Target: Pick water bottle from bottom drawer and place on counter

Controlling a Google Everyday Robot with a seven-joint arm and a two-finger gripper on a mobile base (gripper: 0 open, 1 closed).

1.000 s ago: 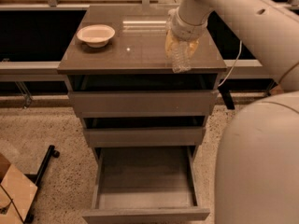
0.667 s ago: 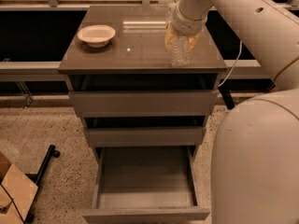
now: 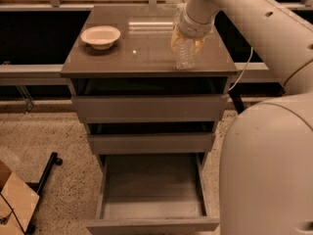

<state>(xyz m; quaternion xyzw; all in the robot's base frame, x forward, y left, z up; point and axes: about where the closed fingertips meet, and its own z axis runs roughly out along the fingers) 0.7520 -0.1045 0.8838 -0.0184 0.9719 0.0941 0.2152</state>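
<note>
Camera view, from the bottom of the frame upward: the drawer [image 3: 151, 190] stands pulled out at the bottom centre, and its grey-brown floor is bare. The robot's pale body [image 3: 266, 170] fills the lower right. Above the open drawer the two upper drawers [image 3: 149, 108] are pushed in, with dark gaps over each front.

The glossy grey-brown desk [image 3: 142, 58] tops the cabinet. The bottle [image 3: 185, 55] stands on it toward the front right, a little back from the front edge. It is small and of clear plastic, so the desk shows through its ribbed lower half. Its long axis is upright and the neck points up. Its base appears to rest on the desk. The cap and any label are hidden by what holds it.

The gripper [image 3: 187, 42] comes down on it from above, right of centre in the upper frame. The yellowish fingers [image 3: 174, 39] are drawn in close on either side of the bottle's upper part and grip it there. The arm [image 3: 244, 13] runs off to the upper right.

Farther left on the desk, well apart from the bottle, sits a pale bowl [image 3: 100, 36].
</note>
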